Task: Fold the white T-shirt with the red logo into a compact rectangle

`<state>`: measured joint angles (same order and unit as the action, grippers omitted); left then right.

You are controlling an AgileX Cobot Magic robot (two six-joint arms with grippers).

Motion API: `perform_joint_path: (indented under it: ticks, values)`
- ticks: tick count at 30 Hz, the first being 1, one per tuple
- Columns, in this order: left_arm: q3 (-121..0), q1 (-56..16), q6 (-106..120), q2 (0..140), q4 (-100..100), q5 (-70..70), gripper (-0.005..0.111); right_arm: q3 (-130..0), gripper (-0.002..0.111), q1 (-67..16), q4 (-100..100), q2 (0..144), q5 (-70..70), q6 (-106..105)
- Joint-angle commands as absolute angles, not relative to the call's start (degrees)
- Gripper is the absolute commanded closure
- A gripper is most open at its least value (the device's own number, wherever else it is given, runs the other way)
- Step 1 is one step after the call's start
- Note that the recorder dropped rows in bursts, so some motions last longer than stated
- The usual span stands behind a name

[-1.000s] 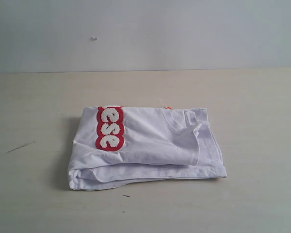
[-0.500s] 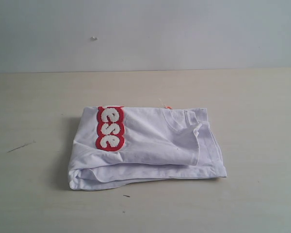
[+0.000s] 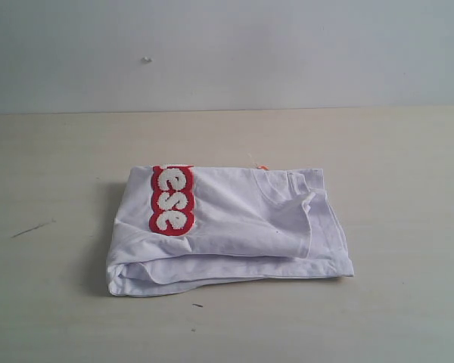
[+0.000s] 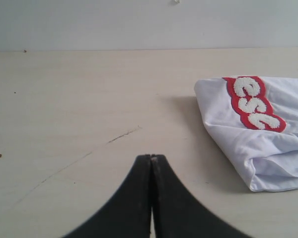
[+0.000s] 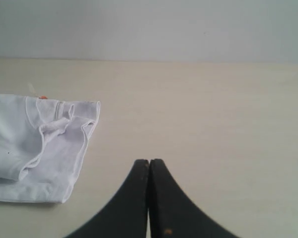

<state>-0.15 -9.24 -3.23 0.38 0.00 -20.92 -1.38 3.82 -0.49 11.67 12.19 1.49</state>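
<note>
Seeing the white T-shirt with the red logo (image 3: 234, 223) folded into a rough rectangle, lying flat mid-table (image 3: 393, 151). Showing the red logo (image 3: 172, 200) on the top layer near the left end, letters "ese" readable. Spotting an orange tag (image 3: 262, 167) peeking out at the far edge. Holding left jaws pressed fully together, gripping nothing, high over bare table, well clear of the shirt's logo end. Holding right jaws likewise closed and empty, tips level, off the opposite end.
</note>
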Motion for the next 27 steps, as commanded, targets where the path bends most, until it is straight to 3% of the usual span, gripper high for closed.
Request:
perform_joint_path:
  ticks: [1, 15, 27]
  values:
    - [0.0, -9.1, -3.0, 0.0, -0.8, -20.3, 0.107, 0.0, 0.108, 4.1, 5.6, 11.4, 7.0, -4.5]
    - [0.0, -9.1, -3.0, 0.0, -0.8, -20.3, 0.107, 0.0, 0.108, 9.5, 4.9, 0.0, 14.9, -2.9]
    - [0.0, -9.1, -3.0, 0.0, -0.8, -20.3, 0.107, 0.0, 0.108, 9.8, 0.0, 0.0, 15.1, 2.4]
